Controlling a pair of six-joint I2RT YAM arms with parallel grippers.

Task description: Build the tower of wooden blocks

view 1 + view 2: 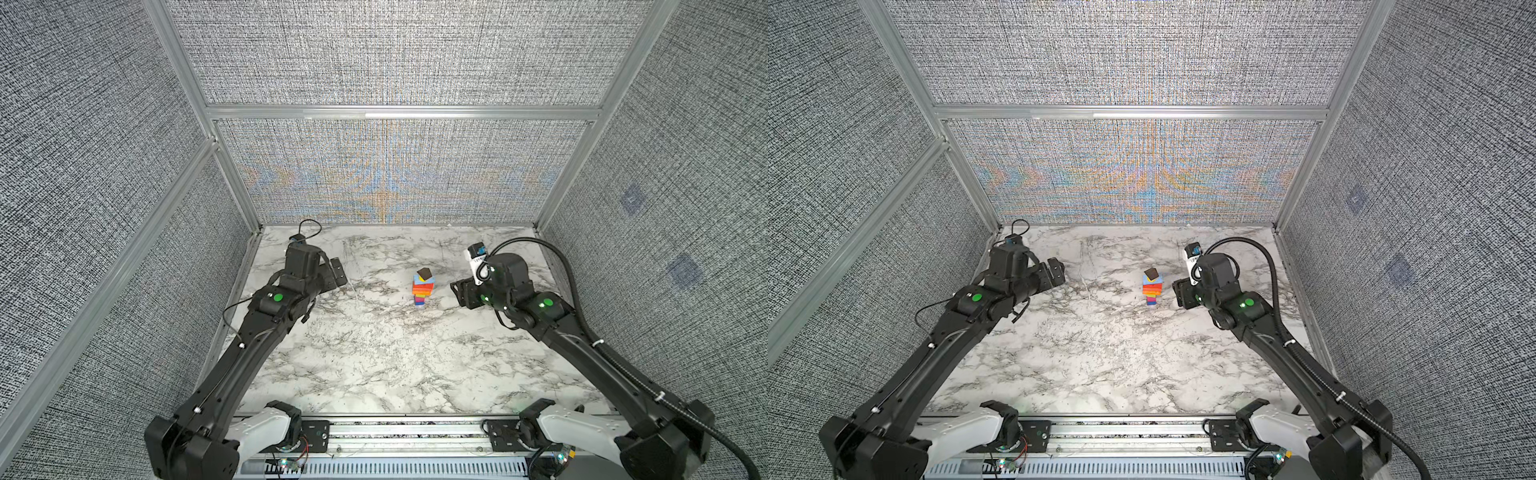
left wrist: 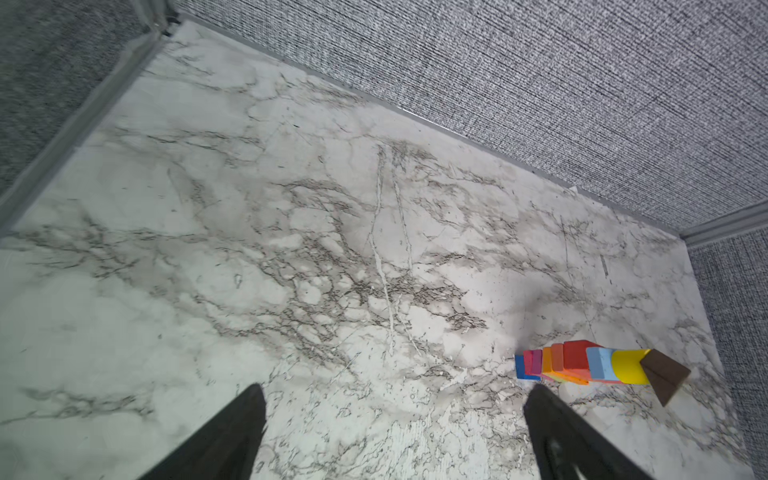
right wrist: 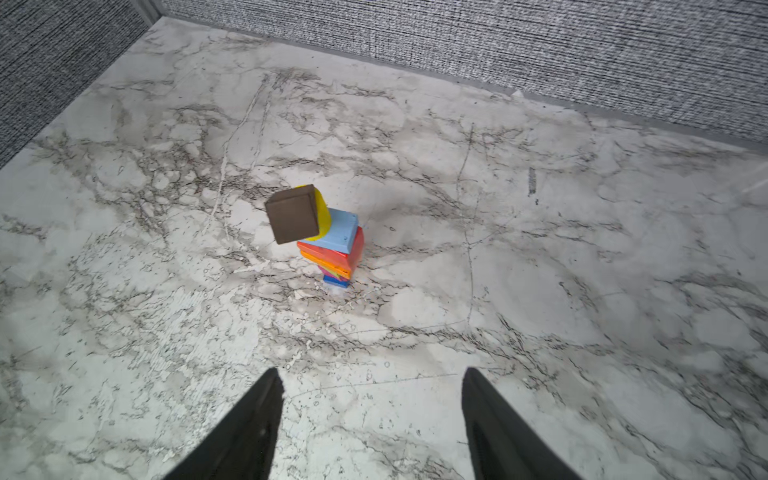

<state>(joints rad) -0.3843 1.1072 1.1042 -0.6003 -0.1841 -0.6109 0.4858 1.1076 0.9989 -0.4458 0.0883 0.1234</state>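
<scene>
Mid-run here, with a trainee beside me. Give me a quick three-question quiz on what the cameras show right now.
1. True or false: the right claw grips the brown cube.
2. Which colour is the lowest block of the tower? A) blue B) yellow C) brown
3. Fill in: the block directly under the brown cube is ____.

Key:
1. False. The jaws stand apart with nothing between them, clear of the tower.
2. A
3. yellow
</scene>
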